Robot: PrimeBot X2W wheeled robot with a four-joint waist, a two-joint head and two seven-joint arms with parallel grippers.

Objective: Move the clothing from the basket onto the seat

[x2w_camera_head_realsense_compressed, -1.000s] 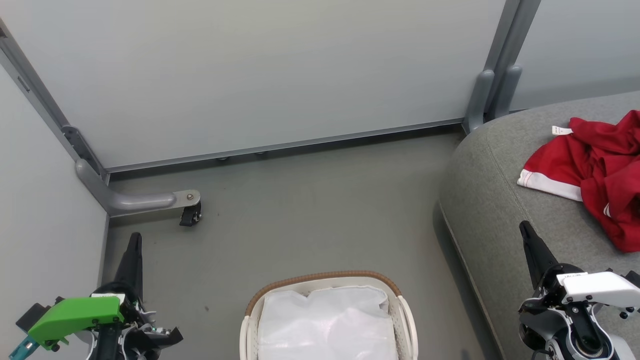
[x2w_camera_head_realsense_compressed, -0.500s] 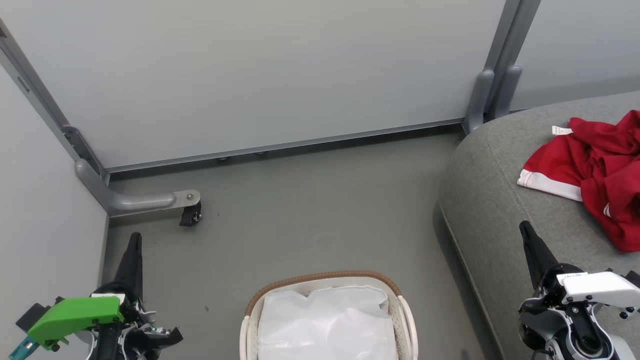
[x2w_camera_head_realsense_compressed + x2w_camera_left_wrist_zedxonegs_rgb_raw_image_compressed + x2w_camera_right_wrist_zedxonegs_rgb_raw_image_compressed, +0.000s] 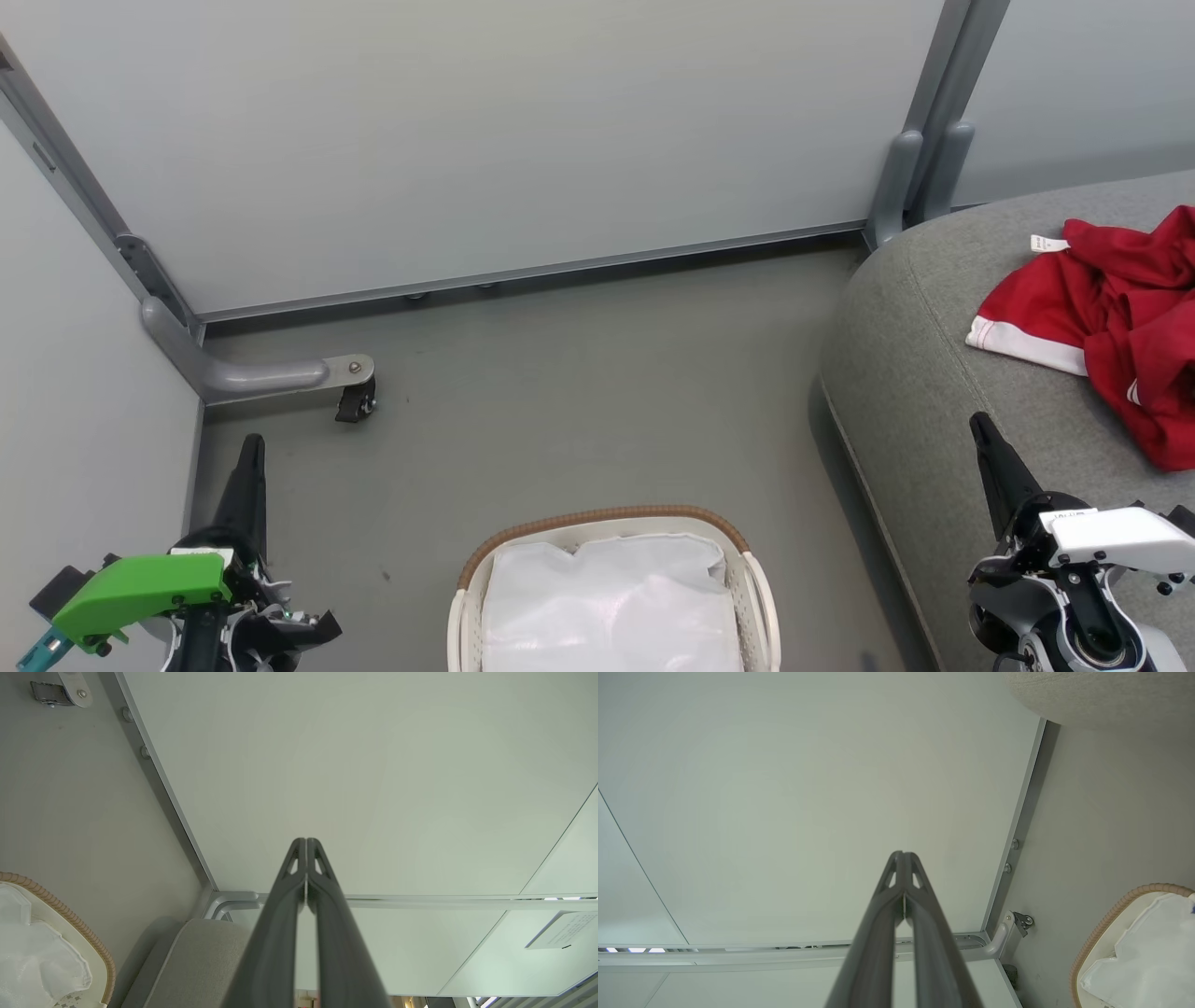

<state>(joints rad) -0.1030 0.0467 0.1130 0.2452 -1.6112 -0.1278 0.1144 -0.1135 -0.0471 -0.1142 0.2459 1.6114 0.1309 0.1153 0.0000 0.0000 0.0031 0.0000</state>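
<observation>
Clothing [image 3: 1120,317] lies on the seat [image 3: 934,373], cut off at the right frame edge. Basket [image 3: 597,516], cropped at the bottom edge, contains a white liner [image 3: 607,597]. Left end effector [image 3: 250,448] and right end effector [image 3: 980,427]: fingers together, empty.

Red clothing [image 3: 1111,317] with white hem band, grey seat [image 3: 924,373], white basket [image 3: 758,597] with brown woven rim, white liner [image 3: 611,607], grey floor [image 3: 579,373]
</observation>
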